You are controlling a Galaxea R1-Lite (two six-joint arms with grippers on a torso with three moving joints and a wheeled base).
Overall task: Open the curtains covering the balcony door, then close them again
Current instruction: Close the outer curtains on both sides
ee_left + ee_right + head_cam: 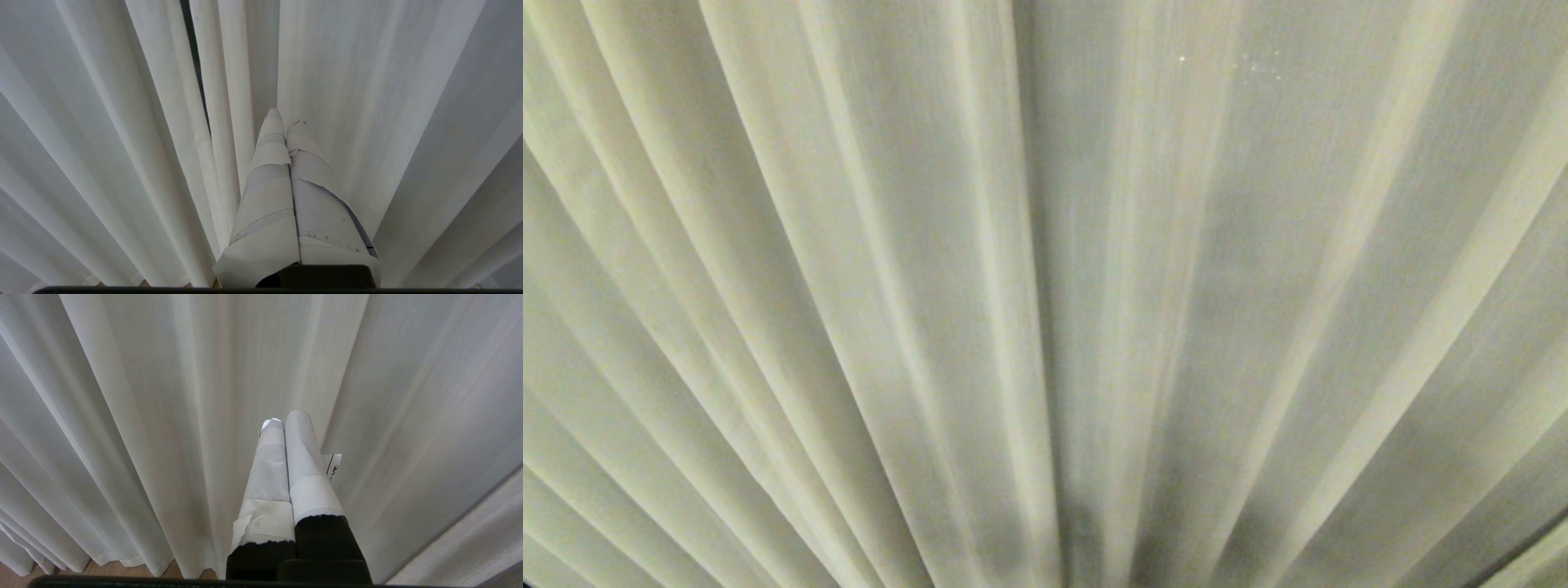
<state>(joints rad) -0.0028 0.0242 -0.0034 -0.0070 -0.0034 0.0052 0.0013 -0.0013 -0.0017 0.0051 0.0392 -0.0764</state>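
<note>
The curtains [866, 269] fill the head view as cream-white pleated fabric, drawn together, with a thin dark seam where the two panels meet near the middle. The balcony door is hidden behind them. Neither arm shows in the head view. In the left wrist view my left gripper [282, 118] is shut, its tape-wrapped fingers pressed together with nothing between them, pointing at the curtains [367, 102] close to a narrow dark gap between pleats. My right gripper [284, 418] is also shut and empty, its taped fingers pointing at the curtains [163, 396].
A strip of wooden floor [102, 569] shows under the curtain hem in the right wrist view. A dark line crosses the bottom right corner [1523, 551] of the head view.
</note>
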